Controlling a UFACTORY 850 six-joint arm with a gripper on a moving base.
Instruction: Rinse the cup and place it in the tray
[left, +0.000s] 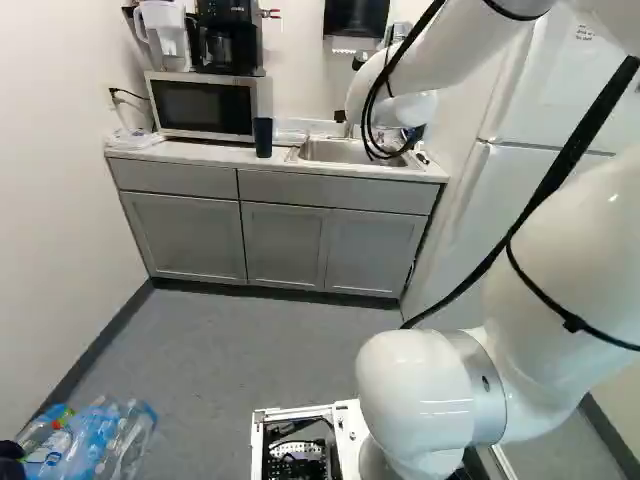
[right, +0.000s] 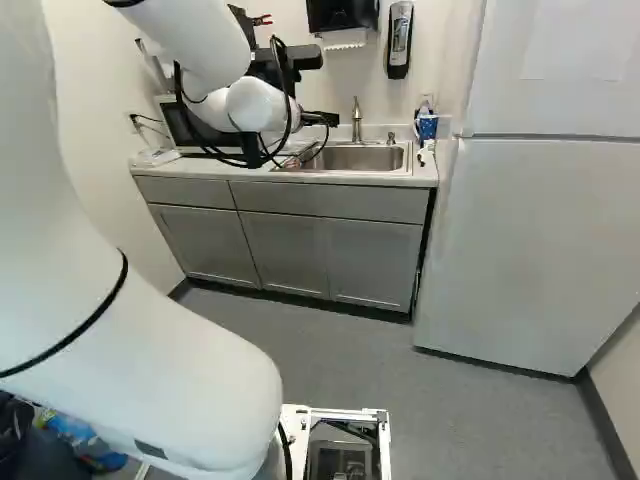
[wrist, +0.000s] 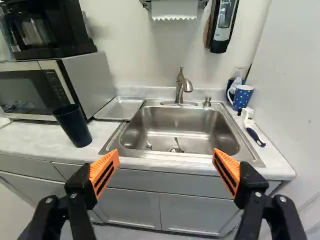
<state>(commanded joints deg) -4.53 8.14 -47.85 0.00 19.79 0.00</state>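
In the right base view the gripper (right: 318, 118) shows only in part, at the arm's end before the counter. In the wrist view the gripper (wrist: 166, 167) stands wide open, nothing between its orange pads, with the sink (wrist: 175, 131) ahead of it. A dark blue cup (wrist: 73, 126) is upright on the counter beside the microwave, ahead of and outside one finger; the left base view shows this cup (left: 263, 137) too. A shallow metal tray (wrist: 119, 109) lies between microwave and basin. The faucet (wrist: 181, 86) rises behind the basin.
A microwave (wrist: 37, 90) carries a coffee maker (wrist: 47, 27). Past the basin's other side are a dotted blue mug (wrist: 242, 96) and a brush (wrist: 255, 134). A soap dispenser (wrist: 223, 22) hangs above. The fridge (right: 540, 240) borders the counter; bottles (left: 95, 440) lie near the base.
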